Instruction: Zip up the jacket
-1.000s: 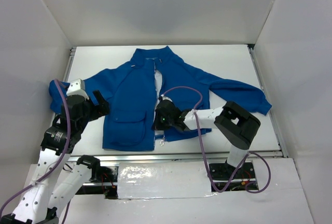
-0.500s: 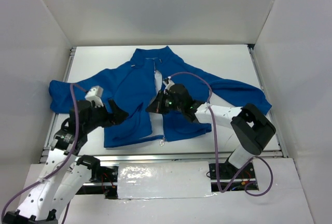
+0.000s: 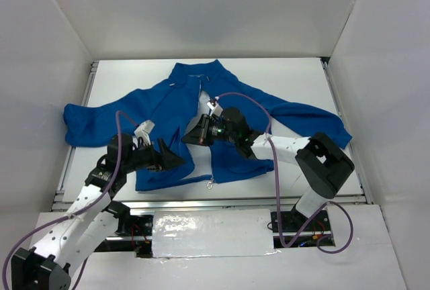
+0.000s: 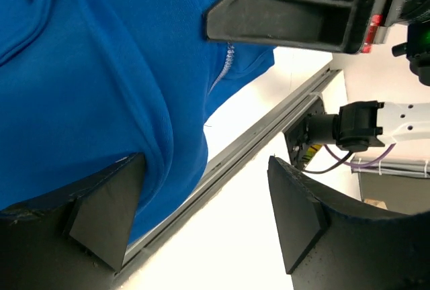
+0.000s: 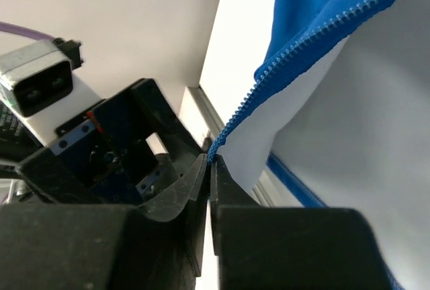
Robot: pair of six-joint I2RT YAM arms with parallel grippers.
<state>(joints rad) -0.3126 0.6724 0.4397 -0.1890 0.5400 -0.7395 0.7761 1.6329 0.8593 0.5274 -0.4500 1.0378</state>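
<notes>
Swinging inward, the left gripper (image 3: pixel 173 158) is hovering wide open at the jacket (image 3: pixel 168 110) hem while the right gripper (image 5: pixel 211 162) is pinching the zipper (image 5: pixel 302 47) tight

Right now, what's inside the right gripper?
A zipper edge of the jacket, pinched in the right gripper. The pull sits down by the hem, not in the fingers.

no readable text, labels, brands, numbers or signs in any view
</notes>
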